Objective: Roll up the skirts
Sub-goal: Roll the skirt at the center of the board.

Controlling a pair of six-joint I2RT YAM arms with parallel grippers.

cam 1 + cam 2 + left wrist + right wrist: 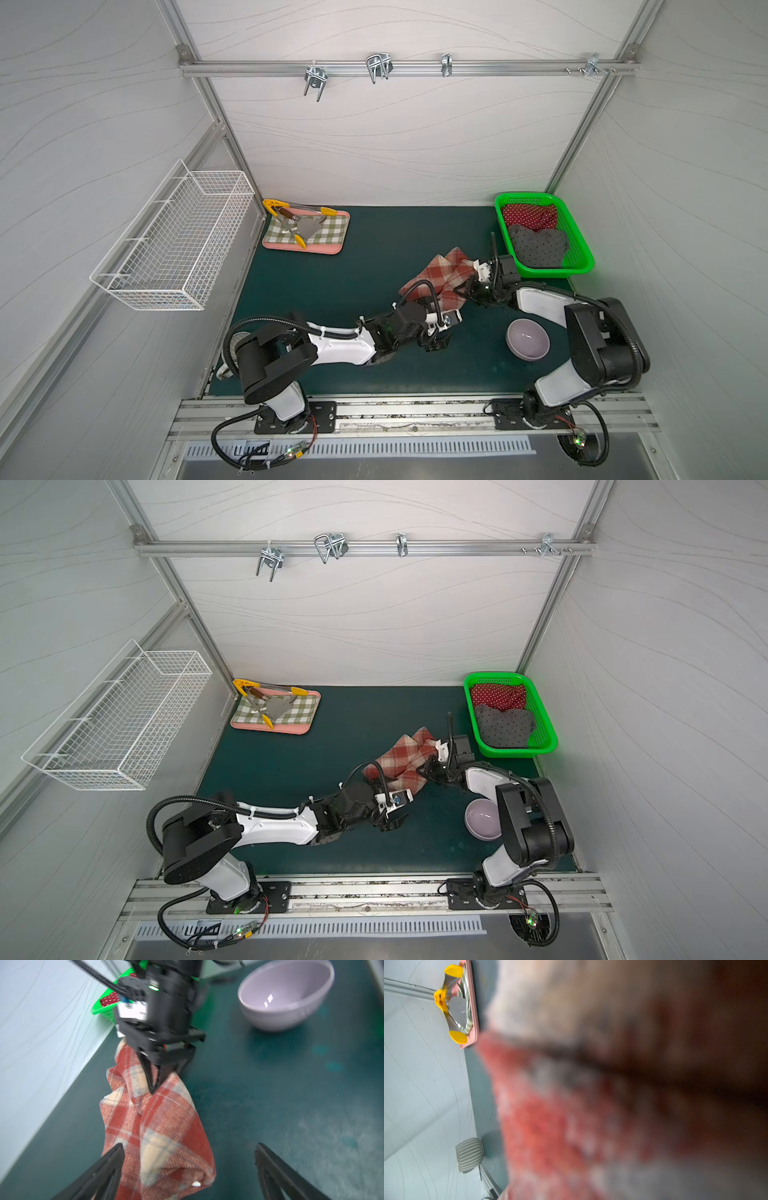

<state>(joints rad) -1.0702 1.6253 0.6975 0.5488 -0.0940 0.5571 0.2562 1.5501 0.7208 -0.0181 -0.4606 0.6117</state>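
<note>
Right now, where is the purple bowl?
In both top views the purple bowl sits on the robot's right side, beside the right arm, nearer the robot than the green basket.

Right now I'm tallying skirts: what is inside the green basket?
Inside the green basket: a red white-dotted bundle at the back, a grey black-dotted bundle in front of it. Anything beneath them is covered.

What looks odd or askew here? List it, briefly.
The plaid skirt is bunched and twisted, not rolled. The right gripper pinches it at one end, and the left gripper stands open at its other end. The yellow tongs overhang the checked mat at its corner.
</note>
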